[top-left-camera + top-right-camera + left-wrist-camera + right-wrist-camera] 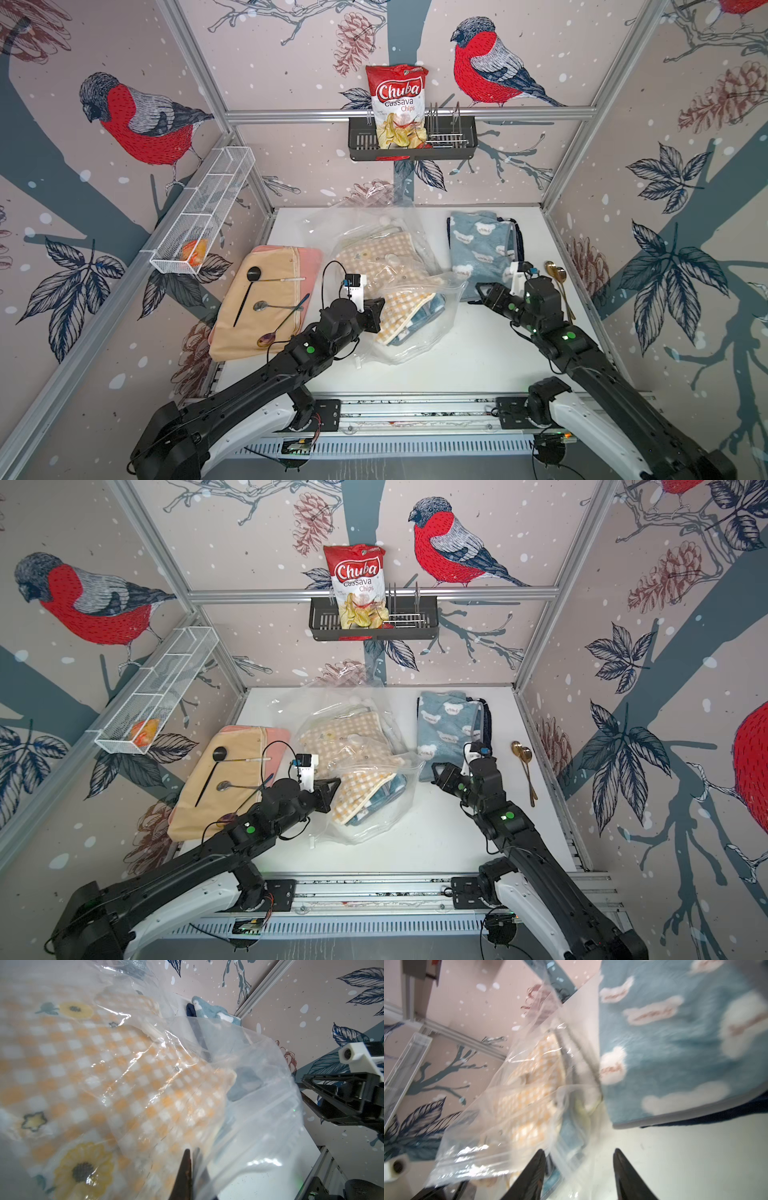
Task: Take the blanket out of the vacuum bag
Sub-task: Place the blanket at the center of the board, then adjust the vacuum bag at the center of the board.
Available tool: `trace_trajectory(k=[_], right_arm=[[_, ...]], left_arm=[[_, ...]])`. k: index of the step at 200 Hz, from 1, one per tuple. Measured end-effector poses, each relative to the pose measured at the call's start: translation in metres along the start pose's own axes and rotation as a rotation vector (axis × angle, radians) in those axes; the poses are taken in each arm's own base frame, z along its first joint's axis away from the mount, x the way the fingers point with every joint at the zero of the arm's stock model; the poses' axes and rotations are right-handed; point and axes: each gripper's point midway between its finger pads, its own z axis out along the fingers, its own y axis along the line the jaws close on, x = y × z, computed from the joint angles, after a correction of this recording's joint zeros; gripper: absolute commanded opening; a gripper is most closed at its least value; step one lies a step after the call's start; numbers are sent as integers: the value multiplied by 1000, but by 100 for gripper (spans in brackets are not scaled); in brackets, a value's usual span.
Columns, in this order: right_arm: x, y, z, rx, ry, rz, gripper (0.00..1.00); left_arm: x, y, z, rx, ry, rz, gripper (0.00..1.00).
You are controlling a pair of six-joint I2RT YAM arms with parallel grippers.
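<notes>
Nearest, the left gripper (376, 309) has its fingers pressed together on the thin, crinkly film of the vacuum bag (419, 332), likely anchoring it. The soft orange-checked blanket (386, 257) lies inside the bag, mid-table (478, 357). The right gripper (484, 293), fingers spread and empty, hovers at the gaping mouth. Beyond lies a fluffy blue blanket (478, 245).

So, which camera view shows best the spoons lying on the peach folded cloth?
The top left view: three spoons lie in plain sight on the peach cloth. In the top right view the left arm hides part of the nearest one. Neither wrist view shows them.
</notes>
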Motion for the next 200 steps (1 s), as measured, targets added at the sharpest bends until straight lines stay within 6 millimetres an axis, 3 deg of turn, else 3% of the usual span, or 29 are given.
trace_trajectory(k=[22, 35, 62, 81, 104, 125, 200], right_arm=[[34, 46, 0, -101, 74, -68, 40], [54, 71, -1, -169, 104, -117, 29], [95, 95, 5, -220, 154, -162, 12], [119, 95, 13, -213, 170, -169, 9], [133, 86, 29, -176, 174, -157, 9], [138, 86, 39, -166, 174, -139, 9], [144, 79, 63, -113, 179, -120, 14]], left_arm=[[5, -1, 1, 10, 22, -2, 11], [9, -1, 2, 14, 41, -2, 12], [17, 0, 4, 14, 70, -1, 14], [22, 1, 4, 19, 92, -1, 12], [24, 2, 3, 14, 100, -1, 5], [26, 2, 1, 17, 108, 0, 0], [23, -4, -3, 41, 108, -2, 0]])
